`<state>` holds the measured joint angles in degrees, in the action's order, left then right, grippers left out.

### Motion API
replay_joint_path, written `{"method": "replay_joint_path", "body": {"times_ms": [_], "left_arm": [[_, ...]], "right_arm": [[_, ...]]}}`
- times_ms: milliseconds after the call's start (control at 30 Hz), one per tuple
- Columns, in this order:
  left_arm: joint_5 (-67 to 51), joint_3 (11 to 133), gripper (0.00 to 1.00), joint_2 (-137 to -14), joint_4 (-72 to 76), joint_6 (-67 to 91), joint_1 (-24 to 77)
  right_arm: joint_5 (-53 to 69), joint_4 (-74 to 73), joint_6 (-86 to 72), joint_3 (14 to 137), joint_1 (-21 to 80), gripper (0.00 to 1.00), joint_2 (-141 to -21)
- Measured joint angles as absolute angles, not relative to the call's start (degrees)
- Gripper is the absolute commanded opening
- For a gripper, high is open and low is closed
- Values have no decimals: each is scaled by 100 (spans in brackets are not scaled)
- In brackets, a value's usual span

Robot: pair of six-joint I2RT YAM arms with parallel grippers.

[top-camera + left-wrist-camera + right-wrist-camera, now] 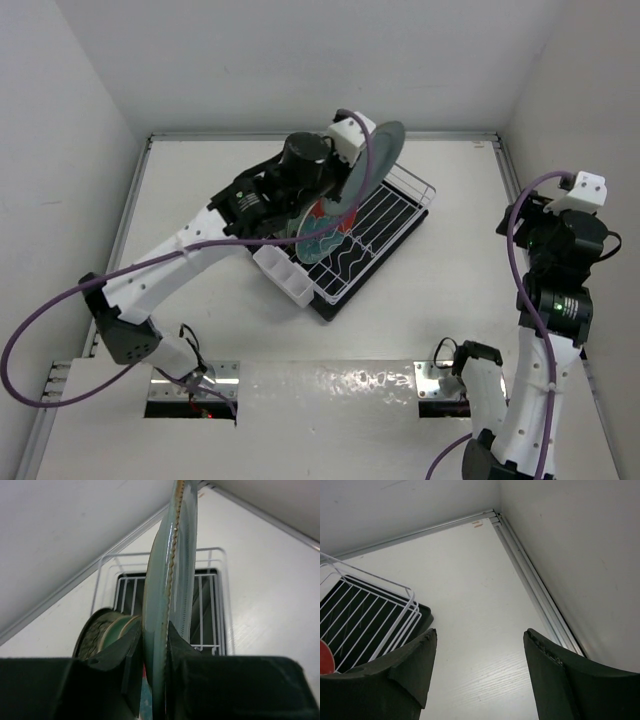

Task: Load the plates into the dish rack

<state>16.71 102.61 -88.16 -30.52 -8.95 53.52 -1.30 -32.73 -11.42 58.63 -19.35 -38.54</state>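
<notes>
My left gripper (pixel 154 630) is shut on the plain grey-teal plate (pixel 170 580) and holds it on edge above the white wire dish rack (pixel 212 570). In the top view this plate (pixel 378 158) stands tilted over the rack's (pixel 385 225) far end. A red plate with teal flowers (pixel 322 232) stands in the rack near the white cutlery box (pixel 283 275). A pale green plate with a dark pattern (pixel 102 630) stands in the rack left of my fingers. My right gripper (pixel 480 637) is open and empty above bare table, right of the rack (pixel 370 612). The cream plate is hidden.
The rack sits on a black ribbed tray (pixel 335 305). White walls close in the table at the back and sides, with a metal rail (pixel 540 595) along the right wall. A sliver of the red plate (pixel 324 657) shows at the left edge of the right wrist view.
</notes>
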Motion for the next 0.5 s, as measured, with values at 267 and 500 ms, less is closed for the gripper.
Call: {"method": "replay_joint_path", "body": {"times_ms": [267, 500], "left_arm": [[2200, 8641, 0, -8403, -2906, -1031, 5100], [2137, 8112, 0, -8521, -2786, -1127, 5050]], "right_arm": [[-84, -3173, -1205, 5704, -1935, 69, -3809], [-82, -3183, -1199, 5454, -1935, 70, -3736]]}}
